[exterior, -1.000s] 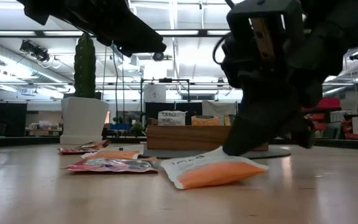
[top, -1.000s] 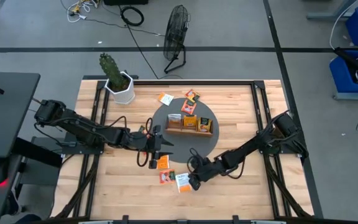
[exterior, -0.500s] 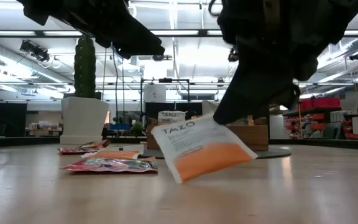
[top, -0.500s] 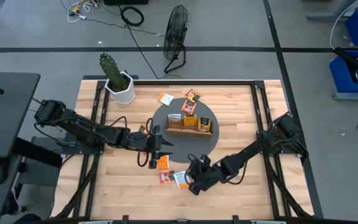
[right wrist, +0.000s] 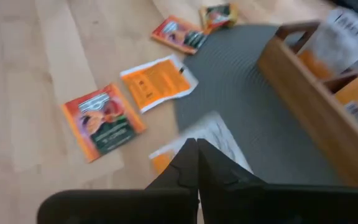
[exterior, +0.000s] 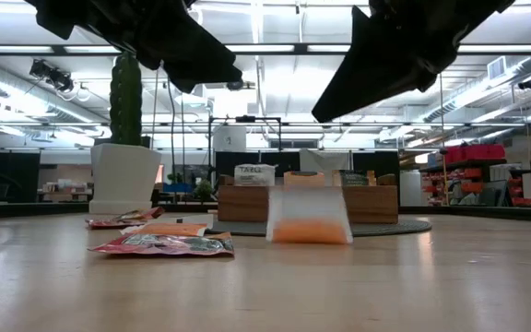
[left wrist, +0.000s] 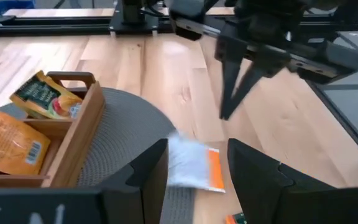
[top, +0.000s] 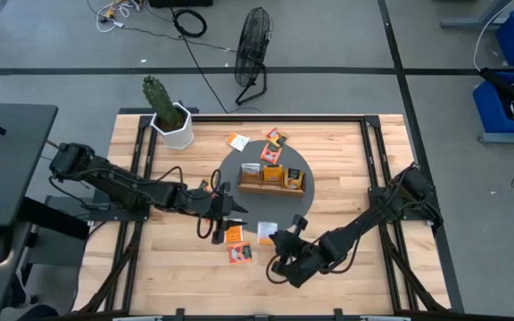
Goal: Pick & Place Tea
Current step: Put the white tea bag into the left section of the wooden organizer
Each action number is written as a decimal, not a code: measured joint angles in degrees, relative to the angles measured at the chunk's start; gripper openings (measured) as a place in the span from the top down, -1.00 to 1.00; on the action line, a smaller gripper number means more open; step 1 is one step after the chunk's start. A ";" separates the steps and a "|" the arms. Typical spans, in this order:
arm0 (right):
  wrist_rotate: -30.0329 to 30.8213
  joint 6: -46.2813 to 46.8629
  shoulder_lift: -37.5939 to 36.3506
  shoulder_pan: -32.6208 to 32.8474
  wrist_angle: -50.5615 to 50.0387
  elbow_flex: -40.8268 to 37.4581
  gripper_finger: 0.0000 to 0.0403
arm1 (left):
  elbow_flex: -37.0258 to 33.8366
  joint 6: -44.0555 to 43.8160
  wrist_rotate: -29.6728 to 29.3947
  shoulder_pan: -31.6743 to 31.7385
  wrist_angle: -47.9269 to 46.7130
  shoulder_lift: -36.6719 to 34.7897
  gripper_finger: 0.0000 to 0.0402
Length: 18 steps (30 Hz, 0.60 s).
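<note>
A white-and-orange tea sachet (top: 267, 233) is at the near edge of the round grey mat (top: 303, 207), apart from both grippers; it looks upright and blurred in the low view (exterior: 309, 207). My right gripper (top: 277, 241) hangs above and just near of it, fingers shut (right wrist: 196, 144). My left gripper (top: 226, 209) hovers open at the mat's left side (left wrist: 194, 186). Two more sachets (top: 234, 234) (top: 239, 254) lie flat on the wood. Others stand in the wooden tray (top: 271, 183).
Two sachets (top: 237, 141) (top: 276, 136) lie beyond the mat's far edge. A white pot with a cactus (top: 172, 120) stands at the far left corner. Black rails run along the table's left and right sides. Bare wood lies right of the mat.
My right gripper lifted the white-and-orange sachet off the wood, tilting it up, and kept rising. The sachet has left the gripper and now sits farther from the near edge, at the mat's near rim. The left arm kept still.
</note>
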 joint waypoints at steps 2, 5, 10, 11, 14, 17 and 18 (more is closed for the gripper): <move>1.41 -0.96 0.00 0.00 0.10 0.02 1.00 | 0.00 -0.54 0.08 0.00 -0.07 0.00 0.15; 0.76 -0.37 -0.02 -0.08 -0.41 0.06 1.00 | 0.00 -1.04 0.07 0.00 -0.34 0.00 0.15; -10.04 7.32 -0.85 -2.64 -4.63 0.00 0.99 | 0.00 -1.44 0.09 0.00 -0.68 0.00 0.15; -12.91 9.45 -0.84 -3.42 -5.70 -0.41 0.98 | 0.00 -1.46 0.09 0.00 -0.72 0.00 0.15; -19.50 13.06 -0.79 -5.56 -6.02 -2.42 0.88 | 0.00 -1.45 0.15 0.00 -0.82 0.00 0.15; -23.01 15.93 -0.74 -6.93 -5.61 -4.41 0.70 | 0.00 -1.46 0.15 0.00 -0.82 0.00 0.15; -24.17 16.95 -0.74 -7.31 -5.46 -4.85 0.63 | 0.00 -1.46 0.15 -0.01 -0.83 0.00 0.15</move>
